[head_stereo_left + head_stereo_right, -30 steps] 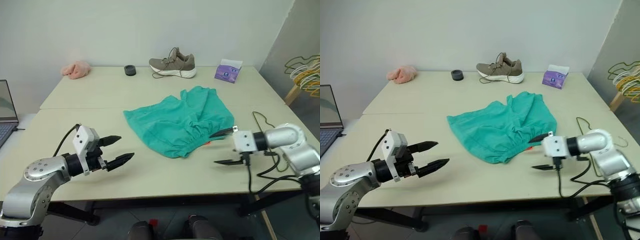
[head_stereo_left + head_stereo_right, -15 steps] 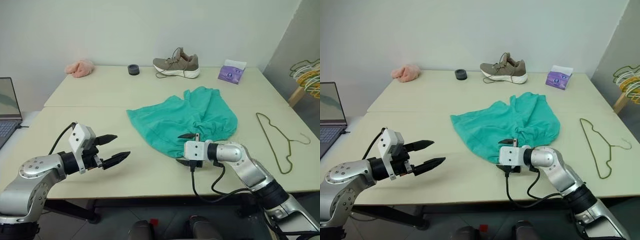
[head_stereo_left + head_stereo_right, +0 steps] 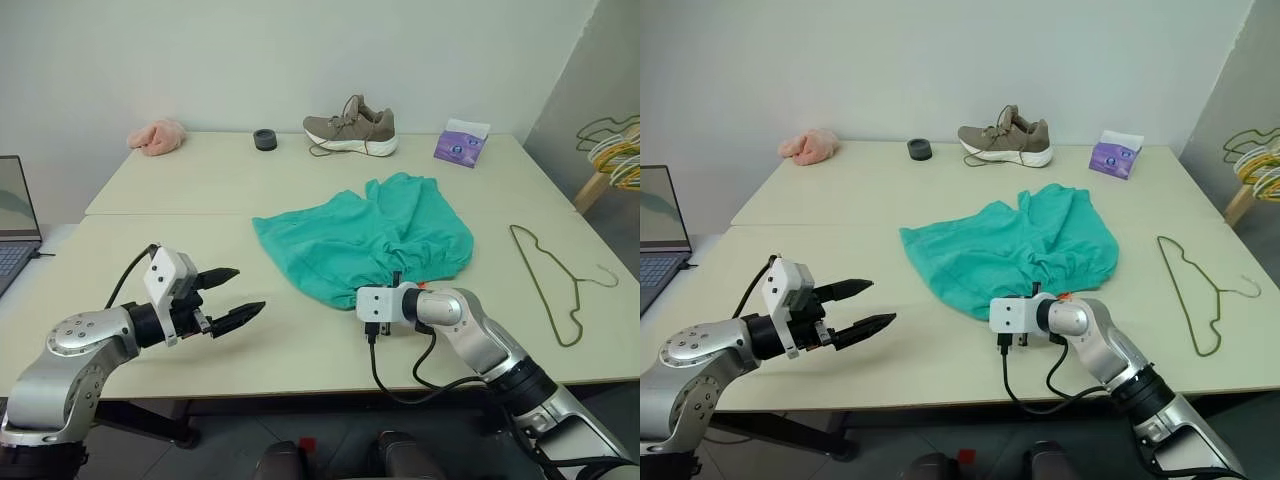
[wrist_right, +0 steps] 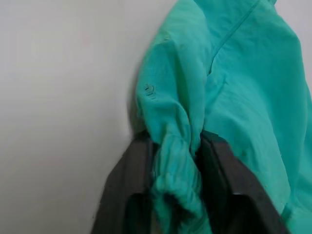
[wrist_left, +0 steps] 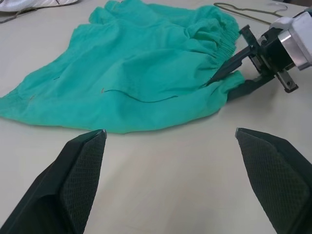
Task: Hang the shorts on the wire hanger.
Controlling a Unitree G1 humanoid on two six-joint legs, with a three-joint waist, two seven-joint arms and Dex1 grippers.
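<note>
Nearest you, your left gripper (image 3: 232, 296) hovers above the bare front of the table (image 3: 300, 350), its two black fingers spread wide apart with nothing between them, pointing toward the shorts (image 3: 365, 240). To its right, your right gripper (image 5: 225, 84) sits at the near edge of the shorts, and its wrist view shows the fingers (image 4: 222, 185) pinched together on a bunched fold of the gathered waistband. The teal-green shorts lie crumpled at the middle of the table, their near hem in that grip, with a small orange drawstring end (image 3: 1063, 296) peeking out just beside the right wrist. Well to the right of the shorts, apart from them, the wire hanger (image 3: 548, 283) lies flat on the tabletop, hook toward the right edge. At the far edge you see a pink cloth (image 3: 156, 137), a small dark round object (image 3: 264, 139), a tan sneaker (image 3: 350, 127) and a purple tissue pack (image 3: 459, 142). Off the table's far right corner, a bunch of yellow and pale hangers (image 3: 612, 148) shows.
</note>
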